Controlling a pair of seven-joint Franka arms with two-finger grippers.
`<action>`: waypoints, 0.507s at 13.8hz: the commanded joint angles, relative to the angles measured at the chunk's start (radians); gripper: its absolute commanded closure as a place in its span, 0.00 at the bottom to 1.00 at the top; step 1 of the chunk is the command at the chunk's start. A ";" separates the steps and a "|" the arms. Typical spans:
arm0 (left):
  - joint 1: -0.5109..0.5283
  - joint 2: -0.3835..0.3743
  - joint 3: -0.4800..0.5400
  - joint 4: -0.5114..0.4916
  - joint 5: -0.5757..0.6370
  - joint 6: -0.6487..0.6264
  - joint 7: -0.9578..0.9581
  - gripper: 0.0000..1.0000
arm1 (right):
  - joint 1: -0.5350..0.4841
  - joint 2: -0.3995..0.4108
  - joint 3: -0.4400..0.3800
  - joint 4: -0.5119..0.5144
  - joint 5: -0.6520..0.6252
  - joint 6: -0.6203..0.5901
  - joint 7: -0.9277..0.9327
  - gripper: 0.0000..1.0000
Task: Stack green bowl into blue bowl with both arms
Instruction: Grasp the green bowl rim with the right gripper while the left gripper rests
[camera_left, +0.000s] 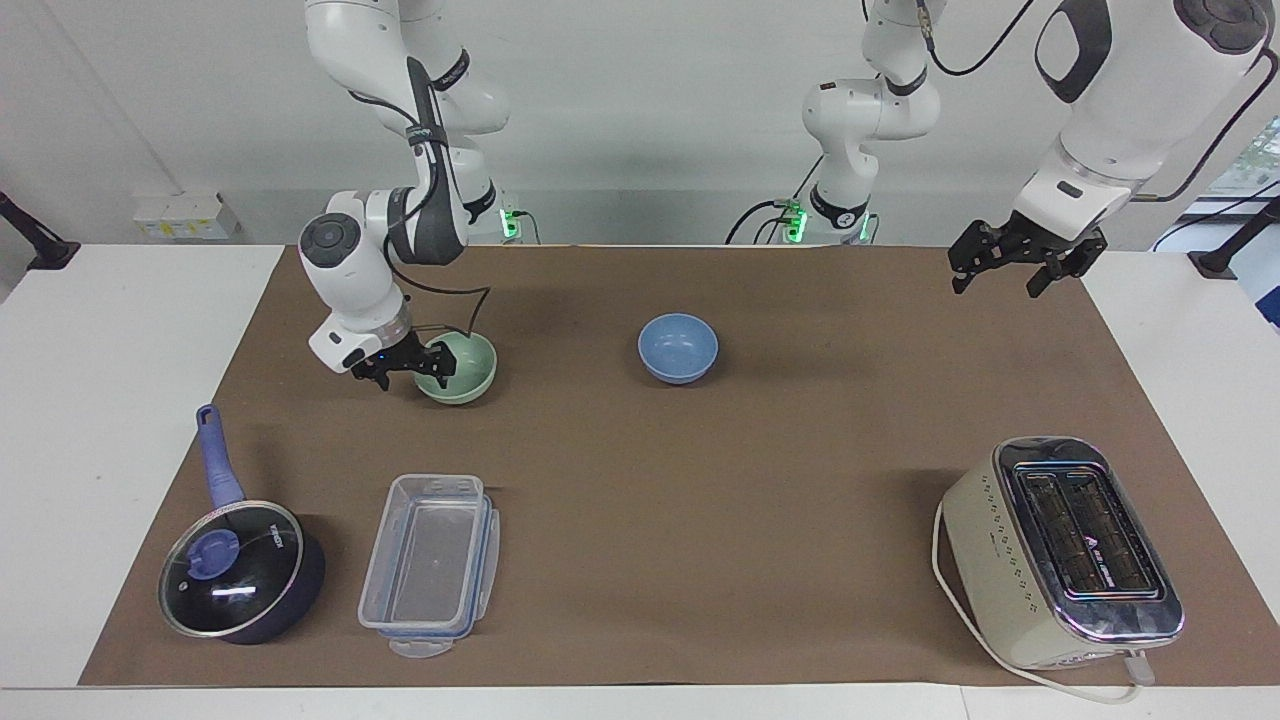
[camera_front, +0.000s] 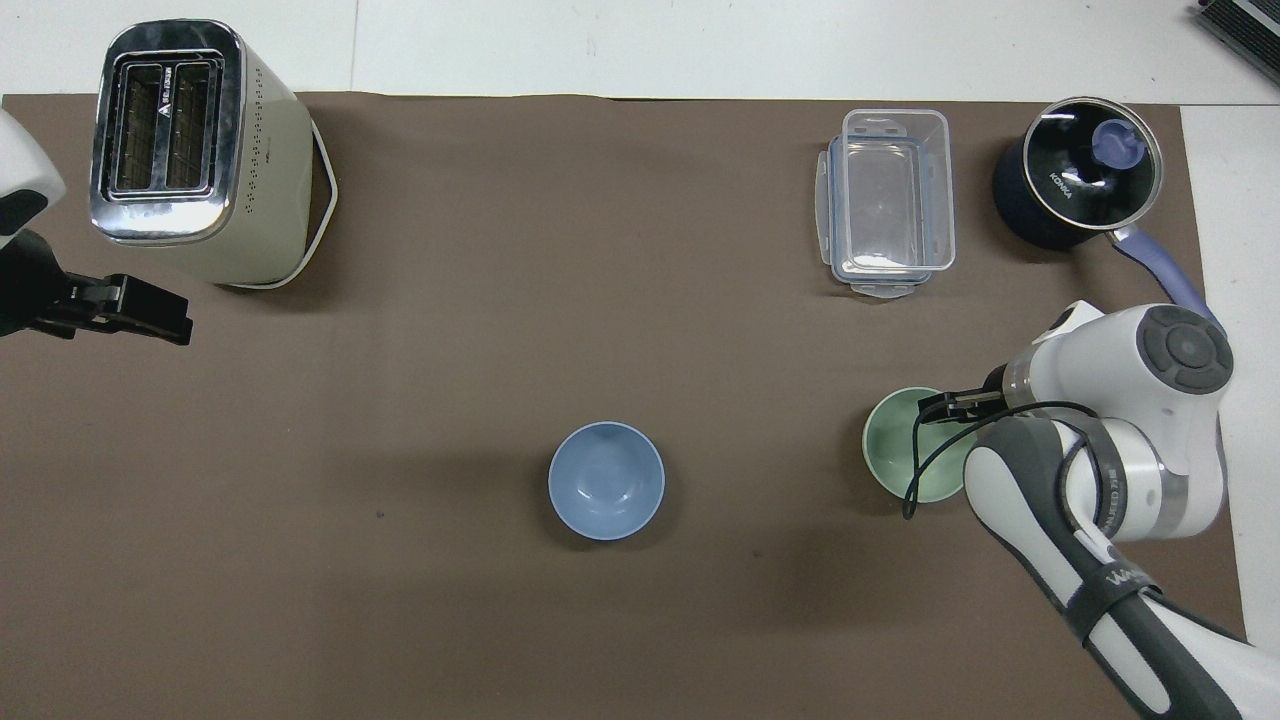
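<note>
The green bowl (camera_left: 468, 362) stands upright on the brown mat toward the right arm's end of the table; it also shows in the overhead view (camera_front: 905, 448). The blue bowl (camera_left: 678, 347) stands upright and empty at mid table, apart from it (camera_front: 606, 480). My right gripper (camera_left: 410, 373) is open and low at the green bowl's rim, one finger inside and one outside (camera_front: 942, 405). My left gripper (camera_left: 1000, 278) is open and empty, up in the air over the mat's corner at the left arm's end (camera_front: 135, 310).
A cream toaster (camera_left: 1065, 550) stands farthest from the robots at the left arm's end. A clear plastic container (camera_left: 430, 560) and a dark pot with a blue-knobbed glass lid (camera_left: 235, 585) stand farthest from the robots at the right arm's end.
</note>
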 joint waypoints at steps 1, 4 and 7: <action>0.017 0.001 -0.009 0.000 -0.013 0.009 -0.009 0.00 | -0.004 -0.045 0.001 -0.052 0.004 -0.006 -0.036 0.00; 0.017 0.001 -0.009 0.000 -0.013 0.009 -0.009 0.00 | -0.003 -0.058 0.001 -0.072 0.004 -0.007 -0.048 0.28; 0.017 0.001 -0.009 0.000 -0.013 0.009 -0.009 0.00 | -0.003 -0.064 0.001 -0.079 0.004 -0.030 -0.085 0.83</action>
